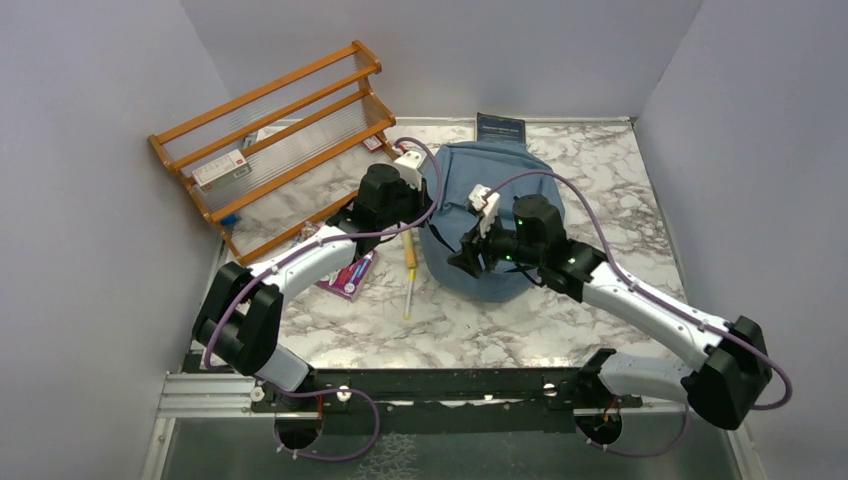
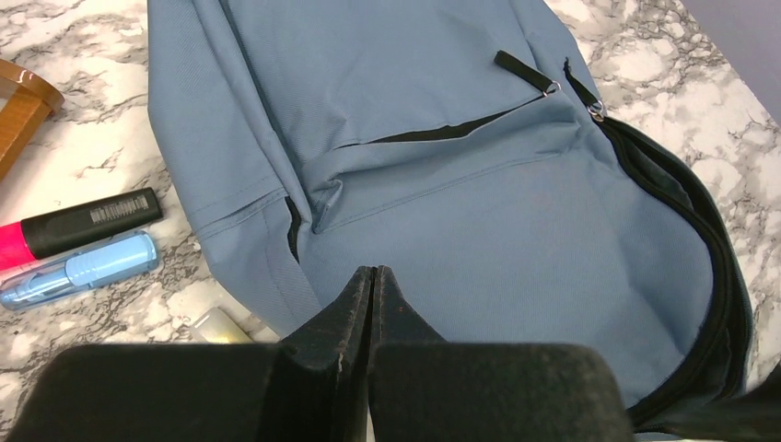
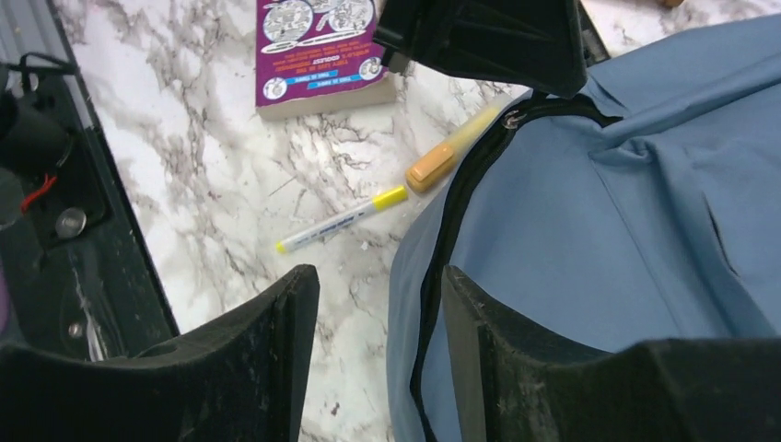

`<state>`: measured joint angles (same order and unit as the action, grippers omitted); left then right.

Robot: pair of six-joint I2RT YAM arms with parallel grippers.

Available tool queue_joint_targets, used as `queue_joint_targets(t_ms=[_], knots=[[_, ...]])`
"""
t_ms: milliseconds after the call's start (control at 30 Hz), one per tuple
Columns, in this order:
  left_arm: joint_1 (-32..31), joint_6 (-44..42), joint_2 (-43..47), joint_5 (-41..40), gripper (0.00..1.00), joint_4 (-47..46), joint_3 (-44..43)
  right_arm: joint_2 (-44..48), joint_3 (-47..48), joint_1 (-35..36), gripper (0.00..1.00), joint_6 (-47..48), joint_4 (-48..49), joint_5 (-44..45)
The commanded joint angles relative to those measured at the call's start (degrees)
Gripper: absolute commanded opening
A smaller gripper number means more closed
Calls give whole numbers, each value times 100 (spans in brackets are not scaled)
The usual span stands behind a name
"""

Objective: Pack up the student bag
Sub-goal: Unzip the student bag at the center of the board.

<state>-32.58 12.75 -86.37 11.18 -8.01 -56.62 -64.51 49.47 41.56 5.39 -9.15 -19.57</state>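
**Desk:** Where is the student bag (image 1: pixel 455 180)?

**Operator:** Flat on the marble surface (image 1: pixel 620 200), twelve o'clock from my bases. My left pincer (image 2: pixel 373 272) is pressed together over its front. My right pincer (image 3: pixel 379 276) stands apart above the zipper edge (image 3: pixel 440 230), at the bag's seven o'clock.

Robotics lab test cell, tabletop type. Boxed in on three sides by plain pale-lilac panels (image 1: pixel 80 150). Marble-print table (image 1: pixel 640 180) as work surface. Left arm (image 1: pixel 300 262) and right arm (image 1: pixel 650 305) bolted to a black mounting rail (image 1: pixel 450 383) at the near edge, trailing purple cables (image 1: pixel 788 385). Staged props (school goods, not lab stock): wooden rack (image 1: pixel 275 140), yellow marker (image 1: pixel 409 290), purple book (image 1: pixel 350 275), student bag (image 1: pixel 462 185).
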Motion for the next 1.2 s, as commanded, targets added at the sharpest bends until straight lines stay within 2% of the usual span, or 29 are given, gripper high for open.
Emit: queue_joint_targets(t_ms=[0, 167, 333, 500, 633, 767, 900, 1033, 1167], knots=[[24, -112, 49, 143, 0, -236, -85, -594, -173, 10, 58, -735, 1371, 158], [32, -128, 37, 106, 0, -235, -112, -1078, -227, 44, 63, -594, 1984, 604], [62, -144, 15, 128, 0, -235, -156, -1477, -386, 53, 62, -226, 2403, 813], [85, -133, 23, 128, 0, -253, -124, -1608, -568, 54, 55, -120, 2556, 895], [85, -117, 0, 161, 0, -271, -113, -1582, -687, 57, 44, -64, 2584, 999], [93, -106, -20, 178, 0, -271, -128, -1456, -692, 52, 20, 131, 2267, 873], [94, -88, -41, 164, 0, -262, -126, -1071, -829, 54, 4, 598, 1800, 423], [94, -89, -102, 166, 0, -229, -164, -782, -606, 54, 1, 1222, 613, -173], [103, -78, -117, 123, 0, -202, -167, -564, -338, 54, 1, 1744, -510, -349]])
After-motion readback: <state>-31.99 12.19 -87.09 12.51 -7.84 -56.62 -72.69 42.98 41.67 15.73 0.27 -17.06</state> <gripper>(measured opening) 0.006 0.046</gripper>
